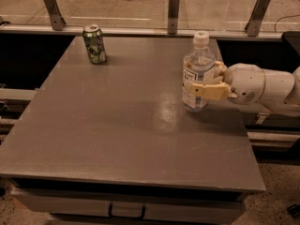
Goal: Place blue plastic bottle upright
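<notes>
The blue plastic bottle (198,62) is clear and ribbed, with a white cap and a white label. It stands upright on the right side of the grey table (117,125), its base at or just above the tabletop. My gripper (204,81) reaches in from the right and is opening around the bottle's lower half. One tan finger (206,91) crosses the front of the bottle and the other shows behind it. The white arm (262,86) extends off the right edge.
A green drink can (94,44) stands upright near the table's far left corner. A rail with metal posts (173,8) runs behind the far edge. The table's right edge is close under my arm. A drawer handle (125,212) shows below the front edge.
</notes>
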